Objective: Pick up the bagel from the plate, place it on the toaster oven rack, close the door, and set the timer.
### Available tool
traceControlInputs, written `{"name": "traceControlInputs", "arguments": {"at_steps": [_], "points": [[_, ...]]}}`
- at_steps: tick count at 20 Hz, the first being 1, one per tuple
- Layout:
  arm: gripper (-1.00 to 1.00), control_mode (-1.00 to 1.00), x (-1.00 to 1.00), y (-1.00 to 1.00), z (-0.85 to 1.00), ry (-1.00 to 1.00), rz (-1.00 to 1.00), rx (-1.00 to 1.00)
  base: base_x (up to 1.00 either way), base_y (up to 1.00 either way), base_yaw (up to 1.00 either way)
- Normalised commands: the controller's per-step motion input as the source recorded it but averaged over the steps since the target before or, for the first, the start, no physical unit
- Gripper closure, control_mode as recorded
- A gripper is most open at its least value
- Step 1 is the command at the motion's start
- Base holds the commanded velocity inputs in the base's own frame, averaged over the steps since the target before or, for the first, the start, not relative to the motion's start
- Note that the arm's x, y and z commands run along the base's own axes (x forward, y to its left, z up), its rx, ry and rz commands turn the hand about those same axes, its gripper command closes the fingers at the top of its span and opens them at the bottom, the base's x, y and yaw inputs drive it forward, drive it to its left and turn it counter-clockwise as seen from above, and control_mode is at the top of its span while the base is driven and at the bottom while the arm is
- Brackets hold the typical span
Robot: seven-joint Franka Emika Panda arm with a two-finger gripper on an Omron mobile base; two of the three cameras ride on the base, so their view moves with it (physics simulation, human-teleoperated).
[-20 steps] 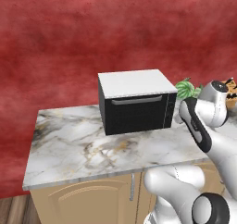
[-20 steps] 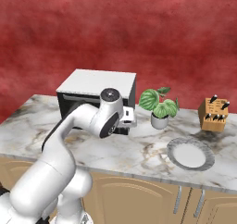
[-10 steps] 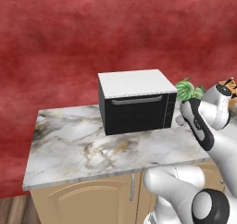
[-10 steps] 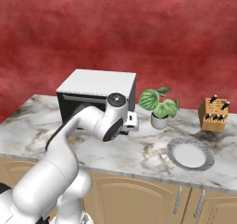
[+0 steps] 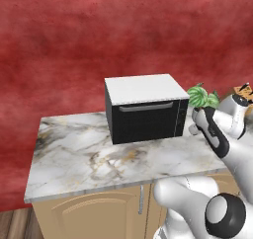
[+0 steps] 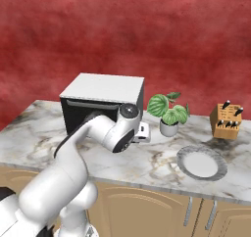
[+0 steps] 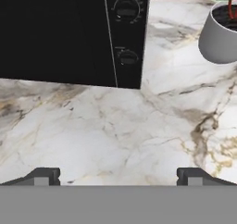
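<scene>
The black toaster oven (image 5: 143, 115) with a white top stands on the marble counter, its door (image 5: 142, 123) shut under the grey bar handle (image 5: 148, 106). The rack is hidden behind the door. My gripper (image 7: 118, 177) hovers open and empty over bare counter just in front of the oven's right end, near its two knobs (image 7: 126, 8); the hand (image 6: 144, 132) is beside the oven's right front corner. The plate (image 6: 215, 173) lies near the front right edge, well to the right of the hand. The bagel is out of view.
A potted plant (image 6: 169, 114) in a grey pot (image 7: 221, 35) stands right of the oven. A wooden knife block (image 6: 226, 121) sits at the back right. Bare marble counter (image 5: 74, 154) stretches left of and in front of the oven.
The arm has swung a little to the right, carrying the hand from the oven's front toward its right end. The jaws have stayed wide open.
</scene>
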Motion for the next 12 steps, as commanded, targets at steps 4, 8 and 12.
{"name": "traceControlInputs", "arguments": {"at_steps": [4, 8, 12], "points": [[-1.00, -1.00, 0.19, -0.13, -0.02, 0.00, 0.00, 0.05, 0.00, 0.00, 0.00], [-1.00, -1.00, 0.09, 0.00, -0.01, 0.00, 0.00, 0.10, 0.00, 0.00, 0.00], [-1.00, -1.00, 0.01, 0.00, 0.00, -0.01, 0.01, 0.08, 0.00, 0.00, 0.00]]}}
